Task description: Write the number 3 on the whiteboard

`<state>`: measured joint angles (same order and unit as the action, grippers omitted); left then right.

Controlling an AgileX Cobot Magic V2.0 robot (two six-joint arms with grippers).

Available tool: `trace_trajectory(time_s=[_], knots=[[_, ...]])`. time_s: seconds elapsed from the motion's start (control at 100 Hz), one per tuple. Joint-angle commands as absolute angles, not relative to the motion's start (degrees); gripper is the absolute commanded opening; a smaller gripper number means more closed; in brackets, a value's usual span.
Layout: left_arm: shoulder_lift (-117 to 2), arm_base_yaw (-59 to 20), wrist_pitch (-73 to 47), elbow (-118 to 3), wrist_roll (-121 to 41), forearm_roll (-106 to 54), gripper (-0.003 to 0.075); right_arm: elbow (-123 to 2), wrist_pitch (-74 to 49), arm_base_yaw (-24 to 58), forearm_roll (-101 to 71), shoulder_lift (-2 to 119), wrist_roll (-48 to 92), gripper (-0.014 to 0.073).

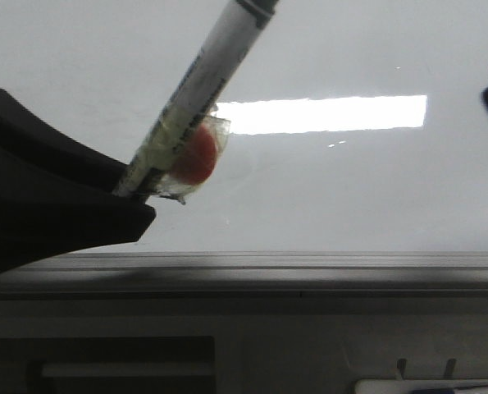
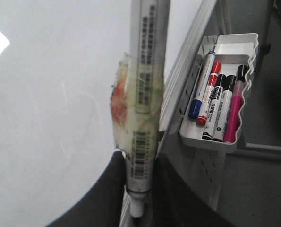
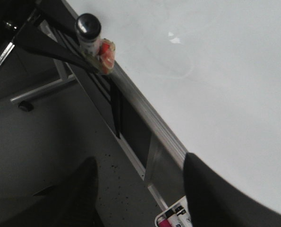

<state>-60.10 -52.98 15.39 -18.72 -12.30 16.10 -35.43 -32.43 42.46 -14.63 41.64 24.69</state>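
The whiteboard [image 1: 350, 189] is glossy pale grey with a bright rectangular light reflection [image 1: 326, 113] and a grey edge rail [image 1: 309, 263]. No number 3 shows on it in any view. My left gripper [image 1: 137, 205] is shut on a white marker [image 1: 202, 90] wrapped in yellowish tape with a red lump [image 1: 196, 158]. In the left wrist view the marker [image 2: 147, 94] runs up from between the jaws [image 2: 140, 182], over the board [image 2: 50, 118]. My right gripper [image 3: 140, 189] is open and empty, near the board's rail [image 3: 145, 118]. The marker's dark end [image 3: 88, 26] shows there.
A white tray [image 2: 211, 142] hangs off the board's rail and holds several markers, blue, red, black and pink. It also shows in the right wrist view [image 3: 160, 218]. A frame leg and floor [image 3: 46, 142] lie beyond the board's edge.
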Motion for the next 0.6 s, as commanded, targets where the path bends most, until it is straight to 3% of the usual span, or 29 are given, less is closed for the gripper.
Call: trace_trajectory(time_s=[0.0, 0.59], knots=[[-59.3, -53.5, 20.1, -20.6, -12.0, 18.9, -0.002, -39.1, -27.0, 44.5, -15.0, 45.8, 25.5, 0.0407], [-59.3, -53.5, 18.1, -20.6, -12.0, 23.7, -0.002, -48.5, -21.0, 56.0, -14.5, 62.2, 26.0, 0.0407]])
